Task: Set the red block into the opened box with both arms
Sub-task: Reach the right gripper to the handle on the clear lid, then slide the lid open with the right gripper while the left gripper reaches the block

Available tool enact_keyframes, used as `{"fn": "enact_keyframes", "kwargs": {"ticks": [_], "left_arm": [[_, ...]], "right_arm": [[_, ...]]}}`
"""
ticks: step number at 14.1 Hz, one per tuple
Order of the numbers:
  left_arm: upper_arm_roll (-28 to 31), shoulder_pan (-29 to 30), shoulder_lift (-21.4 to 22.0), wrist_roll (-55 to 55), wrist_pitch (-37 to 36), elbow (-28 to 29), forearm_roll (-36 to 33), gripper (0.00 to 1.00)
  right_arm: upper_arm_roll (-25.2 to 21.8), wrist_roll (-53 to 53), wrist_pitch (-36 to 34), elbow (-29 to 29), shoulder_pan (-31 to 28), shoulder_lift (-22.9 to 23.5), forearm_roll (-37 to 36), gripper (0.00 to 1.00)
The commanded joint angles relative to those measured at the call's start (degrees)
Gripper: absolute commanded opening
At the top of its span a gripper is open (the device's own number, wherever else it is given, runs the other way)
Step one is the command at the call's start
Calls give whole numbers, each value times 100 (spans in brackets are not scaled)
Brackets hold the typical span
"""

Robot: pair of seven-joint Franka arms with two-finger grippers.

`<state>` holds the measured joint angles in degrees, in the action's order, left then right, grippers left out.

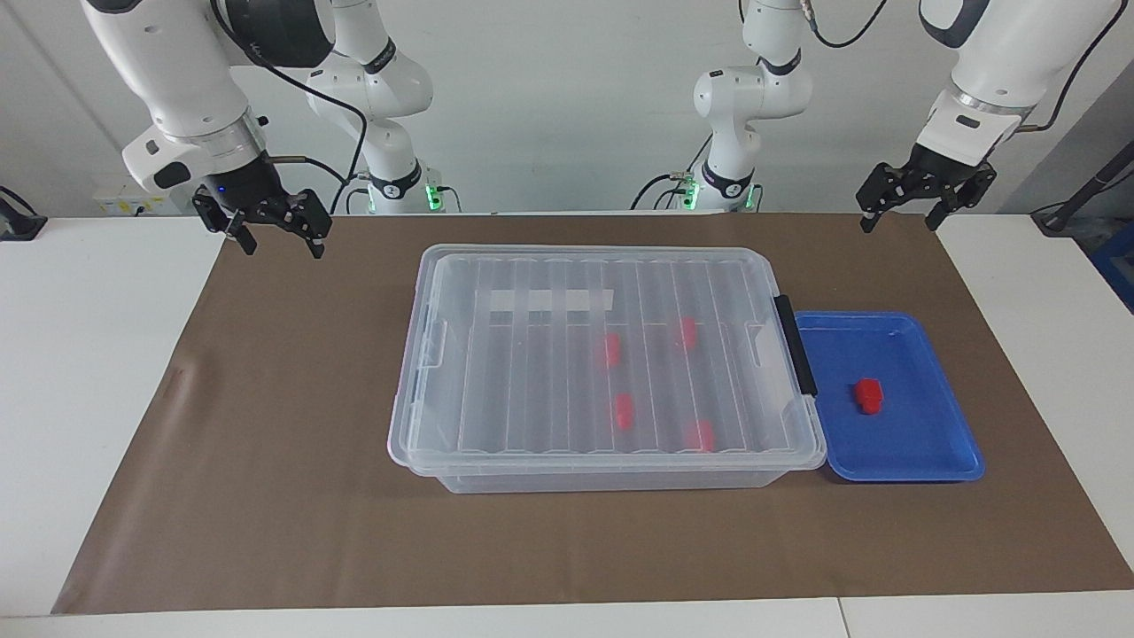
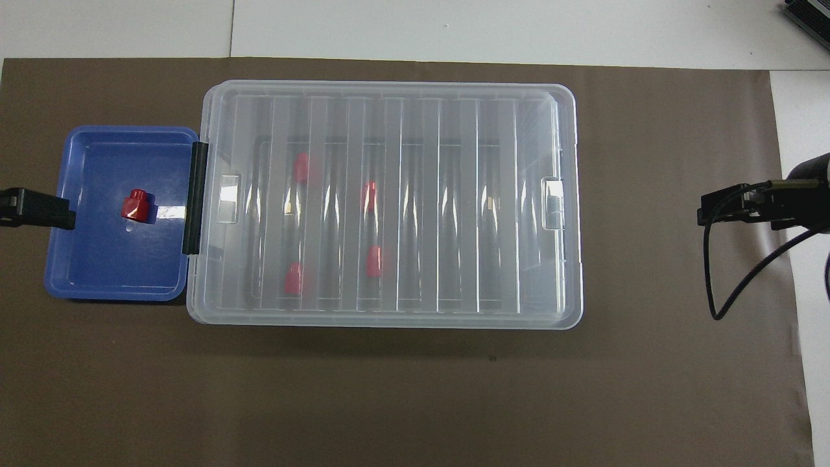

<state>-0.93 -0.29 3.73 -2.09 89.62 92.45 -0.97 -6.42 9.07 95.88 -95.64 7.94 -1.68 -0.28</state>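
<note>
A plain pale wall backs the scene, and a brown mat covers the white table across the middle of the facing view.

At the upper left of that view the right gripper hangs in the air over the mat's corner, fingers spread and holding nothing. In the centre sits the box, its ribbed clear lid lying flat on top, so it reads as closed. Four red blocks show dimly through the lid, already inside. Its long axis runs across the frame, with the black handle on the end at centre right.

Just beside that handle, touching or nearly so, lies the blue tray, and the red block rests alone near its middle. Its stepped shape looks longer along the near-far line than across; its narrower end seems to point toward the bottom of the frame.

At the upper right the left gripper hovers over the mat's edge, fingers spread and empty.

By my reading, nothing of this block's placing is done: the lid must come off, then the block must be picked up and set in.
</note>
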Motion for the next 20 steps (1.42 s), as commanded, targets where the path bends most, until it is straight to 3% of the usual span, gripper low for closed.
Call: {"fn": "enact_keyframes", "kwargs": {"ticks": [1, 7, 14, 20], "left_arm": [[67, -102, 22, 86, 46, 28, -61, 100], [76, -94, 145, 42, 256, 326, -70, 100], [76, -23, 391, -19, 907, 941, -79, 100], [76, -32, 418, -46, 960, 1012, -88, 100]], "right_arm": [[53, 341, 650, -464, 207, -122, 28, 100], [61, 456, 1784, -666, 682, 501, 264, 100], [61, 79, 2040, -1009, 841, 757, 274, 100], [53, -45, 2163, -1264, 779, 757, 213, 100]]}}
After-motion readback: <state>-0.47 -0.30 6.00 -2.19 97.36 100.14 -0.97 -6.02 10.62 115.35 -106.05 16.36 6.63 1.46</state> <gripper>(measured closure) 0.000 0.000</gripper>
